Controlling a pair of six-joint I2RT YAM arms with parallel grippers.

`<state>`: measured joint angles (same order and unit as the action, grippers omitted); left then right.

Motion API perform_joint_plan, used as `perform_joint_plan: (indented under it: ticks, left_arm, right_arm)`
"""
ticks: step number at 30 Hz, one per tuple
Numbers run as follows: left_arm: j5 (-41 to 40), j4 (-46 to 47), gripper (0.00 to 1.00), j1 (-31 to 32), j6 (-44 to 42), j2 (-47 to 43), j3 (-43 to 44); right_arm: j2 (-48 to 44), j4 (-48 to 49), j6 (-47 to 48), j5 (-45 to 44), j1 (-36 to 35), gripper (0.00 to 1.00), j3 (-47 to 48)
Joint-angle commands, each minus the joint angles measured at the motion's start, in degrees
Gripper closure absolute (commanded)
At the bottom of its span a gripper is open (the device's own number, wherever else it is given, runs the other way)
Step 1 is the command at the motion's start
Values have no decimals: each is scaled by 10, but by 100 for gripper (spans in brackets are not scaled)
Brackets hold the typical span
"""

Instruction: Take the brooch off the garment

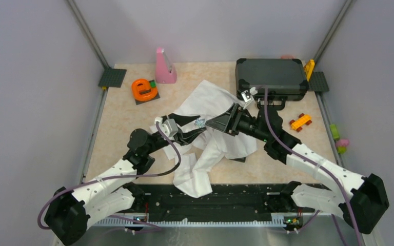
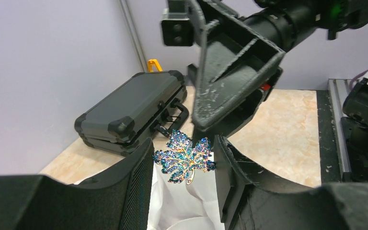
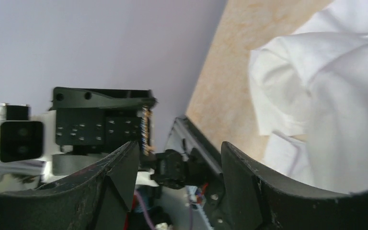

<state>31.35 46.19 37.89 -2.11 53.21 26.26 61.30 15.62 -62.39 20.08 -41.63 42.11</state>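
The brooch [image 2: 185, 158] is a small leaf with gold veins and blue-green stones. It sits between the fingers of my left gripper [image 2: 182, 140], its edges touching both pads, so the gripper is shut on it. The white garment [image 1: 210, 138] lies crumpled mid-table, and a fold of it [image 2: 182, 201] rises right behind the brooch; I cannot tell whether the pin is still in the cloth. In the top view the brooch [image 1: 200, 122] is between the two gripper tips. My right gripper [image 3: 179, 146] is open and empty, its tips [image 2: 211, 120] just above and beyond the brooch.
A black hard case [image 1: 272, 77] lies at the back right, with an orange-yellow toy car [image 1: 300, 121] in front of it. An orange ring toy [image 1: 144, 89] and a pink object [image 1: 164, 66] stand at the back left. Black square plates [image 1: 112, 77] mark the back corners.
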Motion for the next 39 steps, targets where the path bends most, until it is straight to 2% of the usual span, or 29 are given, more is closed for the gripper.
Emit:
perform_joint_plan:
  ticks: [1,4,7,11,14,15,17,20,23,25,26,29,30,32,34,39]
  left_arm:
    - [-54,-6,68,2,-3,-34,-15]
    - [-84,-7,67,2,5,-50,-39]
    - [-105,-23,67,2,10,-67,-54]
    - [-138,-43,68,2,3,-98,-70]
    - [-192,-76,68,2,11,-131,-74]
    - [-206,-83,68,1,16,-141,-78]
    - [-223,-84,68,1,19,-155,-91]
    - [-237,-89,69,1,19,-170,-106]
    - [-243,-102,69,1,19,-182,-110]
    - [-244,-116,69,1,19,-189,-106]
    - [-245,-122,69,1,16,-192,-105]
    - [-244,-124,70,1,17,-198,-105]
    - [-243,-122,70,1,19,-197,-105]
    - [-236,-116,70,1,19,-191,-107]
    - [-226,-109,70,1,19,-179,-108]
    - [-192,-82,70,1,36,-133,-104]
  right_arm:
    - [-65,-201,154,-117,-2,35,20]
    - [-66,-305,226,-165,-3,35,20]
    - [-38,-333,284,-141,-8,31,14]
    - [41,-321,332,-165,-19,28,49]
    - [123,-273,355,-172,-21,29,100]
    - [173,-258,358,-178,-21,32,128]
    - [260,-241,369,-183,-21,46,206]
    - [383,-246,389,-184,-20,75,384]
    - [472,-263,417,-179,-20,80,593]
    - [513,-270,440,-186,-19,80,720]
    - [529,-268,449,-189,-18,77,769]
    - [555,-277,461,-178,-7,49,868]
    - [551,-287,458,-176,-3,33,871]
    - [525,-318,456,-173,6,21,840]
    - [476,-338,456,-175,14,18,755]
    - [280,-296,459,-196,46,15,414]
